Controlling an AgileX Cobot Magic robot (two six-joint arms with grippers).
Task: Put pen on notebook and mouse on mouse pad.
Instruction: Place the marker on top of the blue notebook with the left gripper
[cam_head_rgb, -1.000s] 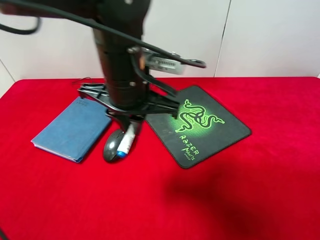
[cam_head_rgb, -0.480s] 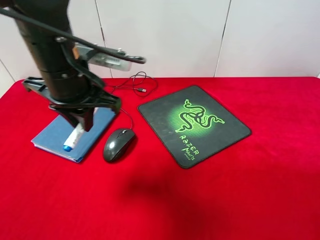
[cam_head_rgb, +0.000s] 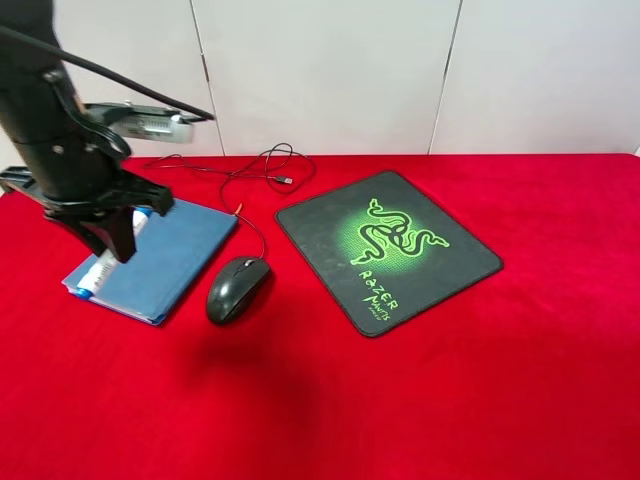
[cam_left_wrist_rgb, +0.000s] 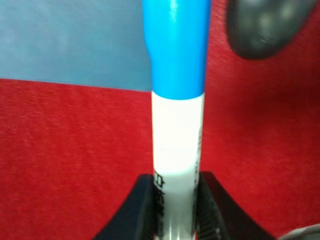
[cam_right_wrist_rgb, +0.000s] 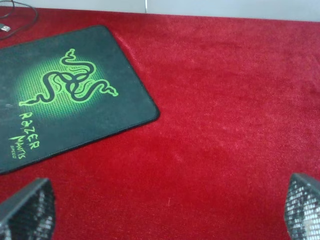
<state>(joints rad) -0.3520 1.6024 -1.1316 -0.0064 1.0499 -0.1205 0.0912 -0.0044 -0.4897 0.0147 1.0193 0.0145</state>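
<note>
The pen (cam_left_wrist_rgb: 177, 125) was pinched by its white barrel in the left gripper (cam_head_rgb: 115, 245), the jaws pressed tight on either side of it. That grip left the blue cap sticking out free, which I judged handy for laying it down flat. From the high camera it hung tilted over the left corner of the notebook (cam_head_rgb: 165, 255), with a blue end lowest. The wrist view showed the cap over the blue-grey cover and the barrel over red cloth, so it was at the book's edge rather than its middle. Whether the tip touched the cover I could not tell. The pen looked short, thick and glossy, with small dark print near the jaws.

The notebook lay shut and flat, set at an angle on the worktop (cam_head_rgb: 450, 400). Just beside it sat the mouse (cam_head_rgb: 237, 288) — on the cloth, not on the pad — with its cable (cam_head_rgb: 255, 170) looping toward the back. The mouse pad (cam_head_rgb: 390, 250) lay apart to the right, logo up, nothing on it. The right gripper (cam_right_wrist_rgb: 165, 207) hovered spread wide and empty back out of the high camera's view — well placed, I reckoned, for the mouse job, which was not yet done.
</note>
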